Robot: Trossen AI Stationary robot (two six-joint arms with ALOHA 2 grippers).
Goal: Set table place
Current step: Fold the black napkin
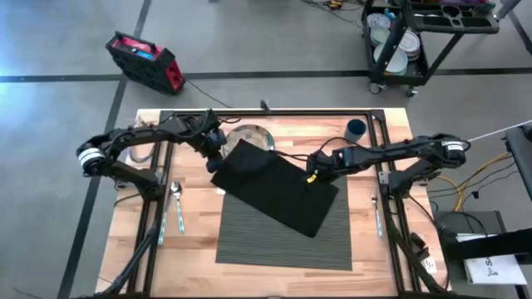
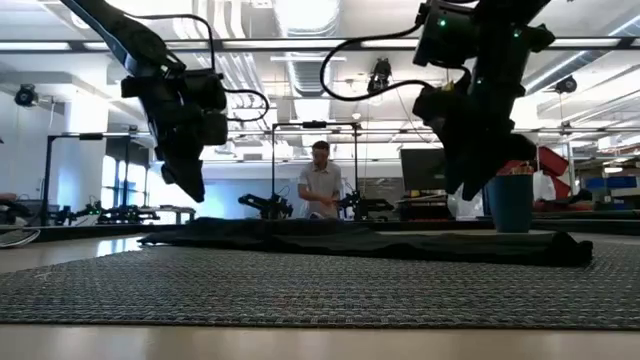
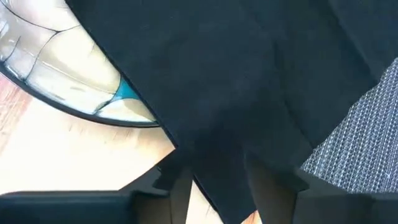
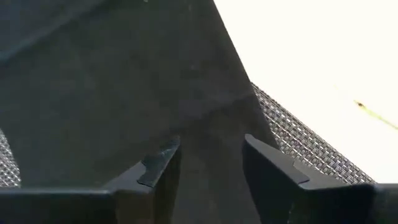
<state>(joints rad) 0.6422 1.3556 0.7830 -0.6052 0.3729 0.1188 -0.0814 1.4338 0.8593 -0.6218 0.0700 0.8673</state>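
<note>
A black napkin (image 1: 278,187) lies spread out flat and slantwise. Its near part rests on the ribbed dark grey placemat (image 1: 283,241), and its far left corner covers part of the glass plate (image 1: 249,135). My left gripper (image 1: 214,159) hovers open over the napkin's far left corner, beside the plate (image 3: 68,81). My right gripper (image 1: 313,174) hovers open over the napkin's right corner (image 4: 230,106), where the placemat (image 4: 305,149) shows beside it. In the low view both grippers (image 2: 192,190) (image 2: 470,190) stand clear above the napkin (image 2: 380,240).
A blue cup (image 1: 356,129) stands at the table's far right. A spoon (image 1: 176,195) and another utensil (image 1: 160,228) lie left of the placemat, and a knife (image 1: 378,214) lies right of it. A person (image 2: 322,180) stands in the room behind the table.
</note>
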